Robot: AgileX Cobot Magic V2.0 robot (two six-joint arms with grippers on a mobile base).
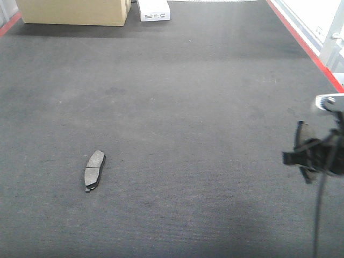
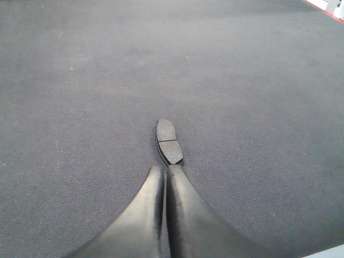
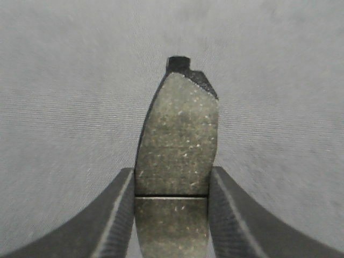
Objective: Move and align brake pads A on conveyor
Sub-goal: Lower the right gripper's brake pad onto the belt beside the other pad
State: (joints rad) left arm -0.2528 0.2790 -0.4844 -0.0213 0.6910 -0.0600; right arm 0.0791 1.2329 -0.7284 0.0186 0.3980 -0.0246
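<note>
Front view: the conveyor [image 1: 177,97] runs wide and mostly bare. One lying pad [image 1: 95,170] rests flat at lower left, long axis running roughly up the belt. At the right border the right gripper [image 1: 317,156] carries a held pad [image 1: 301,134] on edge, apparently clear of the belt surface. A cardboard box [image 1: 75,12] and a white box [image 1: 153,9] sit at the far end, well apart from both pads. The red strip [image 1: 306,45] marks the right edge, near the loaded arm. Left wrist view: the left gripper [image 2: 165,171] has its fingers pressed together with nothing between them, and its tips line up in view with the near end of the lying pad [image 2: 169,141]; they are well clear of it. Right wrist view: the right gripper [image 3: 171,177] is clamped across the held pad [image 3: 177,134] at its middle groove, with the pad's end projecting forward over the belt. We judge the step in hand to be carrying this pad over for placement. To do it well, we would travel leftward away from the red strip, turn the pad parallel to the lying one, set it flat beside it without nudging it, then release. The belt between the two pads is open, so there is room for the move.
</note>
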